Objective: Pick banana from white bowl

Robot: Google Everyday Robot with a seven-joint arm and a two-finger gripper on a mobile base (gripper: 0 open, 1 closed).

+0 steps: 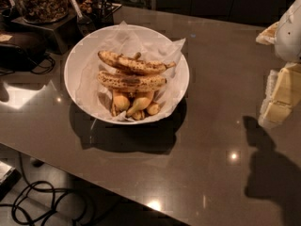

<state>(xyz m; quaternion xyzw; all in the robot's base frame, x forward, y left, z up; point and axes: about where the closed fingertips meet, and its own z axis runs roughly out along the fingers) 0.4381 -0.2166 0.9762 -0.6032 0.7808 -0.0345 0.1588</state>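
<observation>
The large white bowl (75, 55), lined with crinkled white paper, sits on the dark glossy table at left of centre. Two spotted, overripe bananas lie across its middle: the upper banana (134, 64) and the lower banana (131, 82). Below them are a few small yellow-brown fruits (136, 105). My gripper (278, 98), white and cream-coloured, is at the right edge of the view, above the table and well to the right of the bowl, touching nothing. Its shadow falls on the table below it.
Glass containers of nuts or snacks (40, 1) on a dark stand are at the back left, close to the bowl's rim. Black cables (37, 201) lie on the floor below the table's front edge. The table (221, 55) stretches between bowl and gripper.
</observation>
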